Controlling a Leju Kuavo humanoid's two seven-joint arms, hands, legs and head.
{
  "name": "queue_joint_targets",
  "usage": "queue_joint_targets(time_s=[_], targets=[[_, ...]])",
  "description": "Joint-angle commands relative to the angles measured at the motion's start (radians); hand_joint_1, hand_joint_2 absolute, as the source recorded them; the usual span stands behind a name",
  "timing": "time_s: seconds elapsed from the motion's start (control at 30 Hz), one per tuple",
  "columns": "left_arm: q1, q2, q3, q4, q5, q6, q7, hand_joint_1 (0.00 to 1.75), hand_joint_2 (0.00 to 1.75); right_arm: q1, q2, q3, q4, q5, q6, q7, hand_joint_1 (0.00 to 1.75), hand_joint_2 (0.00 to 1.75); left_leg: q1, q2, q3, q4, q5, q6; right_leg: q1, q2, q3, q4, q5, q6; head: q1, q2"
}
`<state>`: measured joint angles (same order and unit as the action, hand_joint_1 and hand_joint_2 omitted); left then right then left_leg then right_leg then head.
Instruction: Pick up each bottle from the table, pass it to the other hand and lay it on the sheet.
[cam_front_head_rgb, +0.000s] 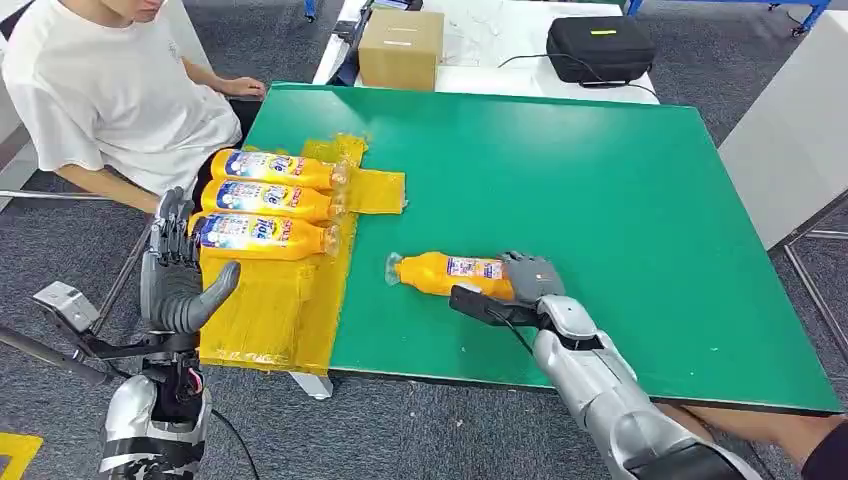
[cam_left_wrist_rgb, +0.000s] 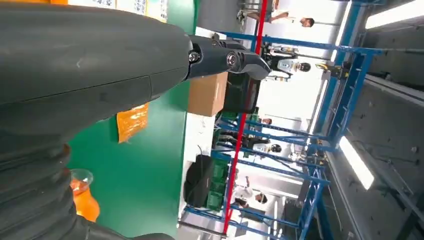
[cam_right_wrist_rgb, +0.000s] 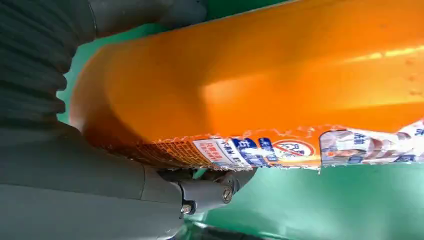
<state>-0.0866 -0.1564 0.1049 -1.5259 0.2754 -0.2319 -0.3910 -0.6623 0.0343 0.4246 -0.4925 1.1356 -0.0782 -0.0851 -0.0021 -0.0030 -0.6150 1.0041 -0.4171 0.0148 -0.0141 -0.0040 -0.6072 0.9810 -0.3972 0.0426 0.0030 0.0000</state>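
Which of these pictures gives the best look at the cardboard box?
The head view: the cardboard box stands whole on the white table beyond the green one. The left wrist view shows it sideways, partly behind the left hand. The right wrist view looks at an orange bottle.

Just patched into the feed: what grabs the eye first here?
The right hand grips an orange bottle lying on the green table. Three more bottles lie side by side on the yellow sheet at the table's left edge, with the left hand raised, holding nothing, beside them.
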Motion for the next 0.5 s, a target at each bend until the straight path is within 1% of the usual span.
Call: queue_joint_targets(time_s=[0.03, 0.07, 0.1, 0.13, 0.17, 0.2, 0.23, 0.3, 0.33, 0.37, 0.43, 0.5], targets=[[-0.038, 0.028, -0.012, 0.075, 0.002, 0.004, -0.003, 0.0, 1.75, -0.013, 0.024, 0.023, 0.117, -0.044, 0.039, -0.049, 1.75, 1.75, 0.001, 0.0, 0.005, -0.001, -0.002, -0.001, 0.001, 0.0, 0.005, -0.001, -0.002, -0.002, 0.0, 0.0], [-0.038, 0.028, -0.012, 0.075, 0.002, 0.004, -0.003, 0.0, 1.75, -0.013, 0.024, 0.023, 0.117, -0.044, 0.039, -0.049, 1.75, 1.75, 0.001, -0.001, 0.004, -0.001, -0.001, -0.001, 0.001, -0.001, 0.004, -0.002, -0.001, -0.001, 0.0, 0.0], [-0.047, 0.031, -0.015, 0.087, 0.003, 0.005, -0.006, 0.0, 1.75, -0.009, 0.03, -0.02, 0.112, -0.123, 0.095, -0.125, 1.75, 1.75, 0.001, 0.0, 0.004, -0.001, -0.001, -0.001, 0.001, 0.0, 0.004, -0.001, -0.001, -0.001, 0.0, 0.0], [-0.057, 0.033, -0.023, 0.102, 0.003, 0.006, -0.008, 0.0, 1.75, -0.005, 0.032, -0.029, 0.106, -0.174, 0.139, -0.183, 1.75, 1.75, 0.001, -0.001, 0.006, -0.002, -0.001, -0.002, 0.001, -0.001, 0.006, -0.002, -0.002, -0.002, 0.0, 0.0], [-0.061, 0.034, -0.026, 0.109, 0.003, 0.006, -0.01, 0.0, 1.75, -0.002, 0.035, -0.037, 0.104, -0.198, 0.155, -0.205, 1.75, 1.75, 0.001, -0.001, 0.005, -0.001, -0.001, -0.001, 0.001, -0.002, 0.005, -0.002, -0.001, -0.002, 0.0, 0.0], [-0.073, 0.035, -0.039, 0.129, 0.004, 0.007, -0.017, 0.0, 1.75, 0.007, 0.038, -0.046, 0.095, -0.26, 0.206, -0.258, 1.75, 1.75, 0.001, -0.002, 0.004, -0.001, 0.0, -0.001, 0.001, -0.002, 0.004, -0.001, -0.001, -0.001, 0.0, 0.0], [-0.079, 0.037, -0.047, 0.138, 0.005, 0.007, -0.021, 0.0, 1.75, 0.013, 0.036, -0.04, 0.087, -0.286, 0.228, -0.284, 1.75, 1.75, 0.002, -0.002, 0.005, -0.001, -0.001, -0.002, 0.002, -0.002, 0.006, -0.002, -0.001, -0.002, 0.0, 0.0], [-0.092, 0.043, -0.063, 0.159, 0.007, 0.01, -0.036, 0.0, 1.75, 0.046, 0.037, -0.042, 0.05, -0.393, 0.292, -0.388, 1.75, 1.75, 0.001, 0.0, 0.006, -0.001, 0.0, -0.001, 0.001, -0.002, 0.005, -0.002, -0.001, -0.002, 0.0, 0.0], [-0.094, 0.046, -0.066, 0.164, 0.008, 0.01, -0.04, 0.0, 1.75, 0.062, 0.037, -0.031, 0.027, -0.426, 0.303, -0.419, 1.75, 1.75, 0.002, -0.001, 0.008, -0.002, 0.0, -0.002, 0.002, -0.003, 0.007, -0.003, -0.001, -0.002, 0.0, 0.0], [-0.095, 0.048, -0.069, 0.168, 0.009, 0.012, -0.043, 0.0, 1.75, 0.086, 0.04, -0.014, -0.018, -0.498, 0.312, -0.449, 1.75, 1.75, 0.001, -0.001, 0.008, -0.002, 0.0, -0.002, 0.002, -0.002, 0.007, -0.003, -0.001, -0.002, 0.0, 0.0], [-0.091, 0.048, -0.067, 0.169, 0.006, 0.015, -0.047, 0.0, 1.75, 0.109, 0.05, 0.002, -0.072, -0.533, 0.298, -0.454, 1.75, 1.75, 0.002, 0.0, 0.008, -0.002, -0.001, -0.002, 0.002, -0.001, 0.008, -0.003, -0.001, -0.003, 0.0, 0.0], [-0.078, 0.043, -0.077, 0.177, -0.016, 0.019, -0.031, 0.0, 1.75, 0.164, 0.087, -0.022, -0.217, -0.642, 0.223, -0.471, 1.75, 1.75, 0.002, 0.002, 0.008, -0.002, -0.001, -0.002, 0.002, 0.001, 0.008, -0.002, -0.001, -0.003, 0.0, 0.0]])
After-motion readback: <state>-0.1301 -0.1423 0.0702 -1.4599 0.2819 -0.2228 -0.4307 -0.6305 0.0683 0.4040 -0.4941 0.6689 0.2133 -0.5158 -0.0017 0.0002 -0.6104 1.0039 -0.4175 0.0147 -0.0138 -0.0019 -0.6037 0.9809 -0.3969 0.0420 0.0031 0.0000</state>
